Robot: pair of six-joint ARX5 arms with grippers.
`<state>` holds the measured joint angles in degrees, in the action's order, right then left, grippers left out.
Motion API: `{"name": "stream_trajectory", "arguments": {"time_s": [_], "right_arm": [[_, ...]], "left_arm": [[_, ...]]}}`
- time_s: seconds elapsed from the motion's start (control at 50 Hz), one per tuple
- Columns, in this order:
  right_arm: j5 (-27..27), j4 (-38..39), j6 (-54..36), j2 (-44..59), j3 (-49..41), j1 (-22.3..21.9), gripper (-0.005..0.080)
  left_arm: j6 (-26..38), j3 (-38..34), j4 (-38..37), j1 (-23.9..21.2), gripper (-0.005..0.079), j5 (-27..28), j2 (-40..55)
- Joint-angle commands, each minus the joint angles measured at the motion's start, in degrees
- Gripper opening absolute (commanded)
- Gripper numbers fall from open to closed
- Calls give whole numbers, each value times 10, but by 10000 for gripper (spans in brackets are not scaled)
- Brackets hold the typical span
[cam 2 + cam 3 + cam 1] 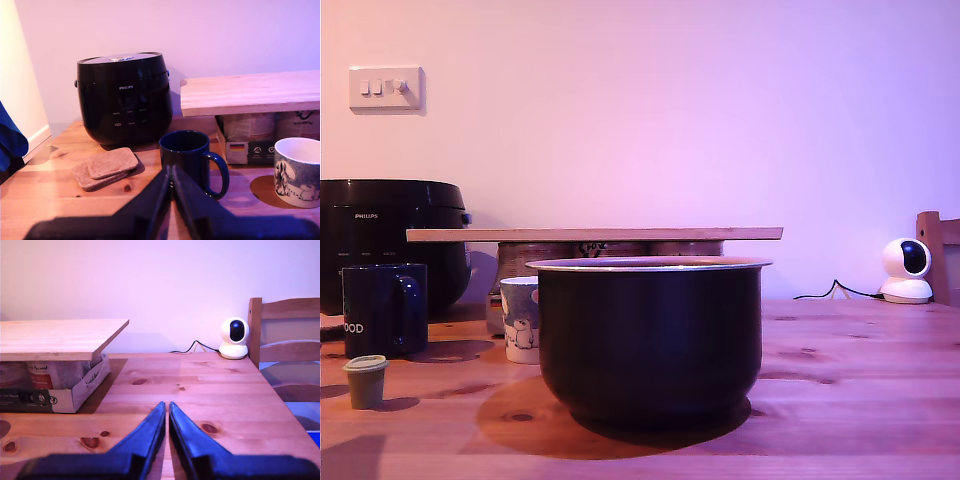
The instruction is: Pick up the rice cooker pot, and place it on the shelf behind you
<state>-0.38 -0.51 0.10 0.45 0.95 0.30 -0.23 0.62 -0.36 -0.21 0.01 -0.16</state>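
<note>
The rice cooker pot (650, 335) stands upright on the tabletop in the middle of the exterior view, dark and matte with a thin pale rim. Behind it the shelf (594, 234), a long light wooden board, rests on packages; the same shelf (252, 92) shows in the first wrist view and again in the second wrist view (55, 338). My first gripper (170, 170) is shut with nothing in it, pointing toward a dark blue mug (192, 157). My second gripper (167, 405) is shut and empty above bare tabletop. Neither wrist view shows the pot, and neither gripper appears in the exterior view.
A glossy black Philips cooker (390, 240) stands at the exterior view's left, with the blue mug (382, 308), a small green cup (365, 380) and a white printed mug (520, 320) nearby. Cork coasters (106, 167), a cardboard box (75, 387), a white camera (905, 270) and a chair (285, 350) also show.
</note>
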Motion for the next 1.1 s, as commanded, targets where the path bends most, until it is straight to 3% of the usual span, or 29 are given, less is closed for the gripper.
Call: {"name": "stream_trajectory", "arguments": {"time_s": [0.0,0.32,0.62,0.72,0.84,1.08], "right_arm": [[-76,-104,20,-3,2,4,-12],[-76,-97,21,-3,4,4,-12],[-95,-4,135,-3,47,4,-12],[-103,-1,171,-3,73,4,-12],[-161,-31,180,-3,114,4,-12],[-331,-162,166,44,196,5,-12]], "left_arm": [[-13,-18,-120,123,-19,100,-6],[-16,-18,-115,122,-19,110,-6],[-151,-4,18,118,-19,191,-6],[-170,22,22,117,-19,214,-6],[-181,60,6,116,-19,270,-5],[-187,139,-69,111,-19,413,49]]}}
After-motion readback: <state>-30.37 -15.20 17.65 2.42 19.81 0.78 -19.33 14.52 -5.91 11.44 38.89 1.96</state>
